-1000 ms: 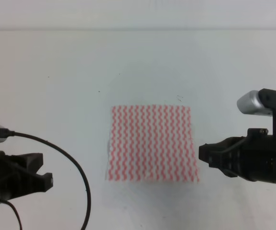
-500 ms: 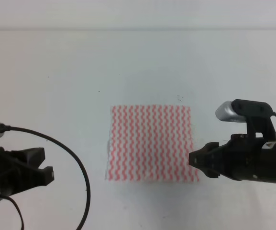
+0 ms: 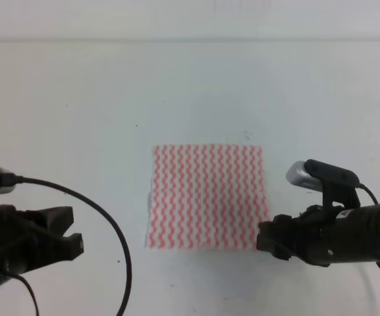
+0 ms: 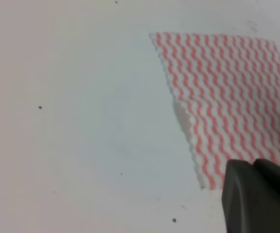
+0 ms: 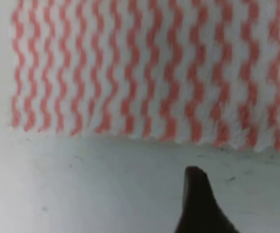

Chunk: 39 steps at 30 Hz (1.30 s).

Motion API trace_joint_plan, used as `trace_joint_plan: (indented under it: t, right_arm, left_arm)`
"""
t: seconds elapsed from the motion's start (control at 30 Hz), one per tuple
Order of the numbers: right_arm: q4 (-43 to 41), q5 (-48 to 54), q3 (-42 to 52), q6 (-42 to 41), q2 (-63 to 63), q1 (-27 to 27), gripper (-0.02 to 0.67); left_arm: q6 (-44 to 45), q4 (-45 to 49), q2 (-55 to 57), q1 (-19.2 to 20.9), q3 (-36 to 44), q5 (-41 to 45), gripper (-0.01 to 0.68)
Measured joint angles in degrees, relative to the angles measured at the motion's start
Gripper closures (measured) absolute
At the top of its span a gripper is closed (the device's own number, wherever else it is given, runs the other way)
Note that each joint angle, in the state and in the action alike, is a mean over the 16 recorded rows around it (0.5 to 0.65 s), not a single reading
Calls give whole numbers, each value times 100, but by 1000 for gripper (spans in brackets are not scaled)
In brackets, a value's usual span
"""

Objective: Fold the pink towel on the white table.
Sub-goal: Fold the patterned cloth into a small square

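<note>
towel place: the thin square pink-and-white zigzag-striped towel (image 3: 207,196) lies flat and unfolded on the plain white speckled worktop (image 3: 78,99), about midway between its side edges, nearer the front edge.
right pincer: my right pincer (image 3: 263,238) sits just beside the towel's front right corner, jaws parted, holding nothing.
left pincer: my left pincer (image 3: 71,241) is well apart to the left, shut and empty.
nearer arm: the right, i judge.
towel look: one faint crease on the left edge.
</note>
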Motion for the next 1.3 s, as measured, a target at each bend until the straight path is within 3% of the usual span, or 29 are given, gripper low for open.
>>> trace_joint_plan:
  t: [0.87,1.3]
  right_arm:
    - [100,-202,-181,50,760,-15,305]
    - [155,-68,-417,36,1074,-12,341]
  left_arm:
    - [135,-18,-29,-40,15,-61,677]
    - [156,-15,-18,-39,12,-50,678]
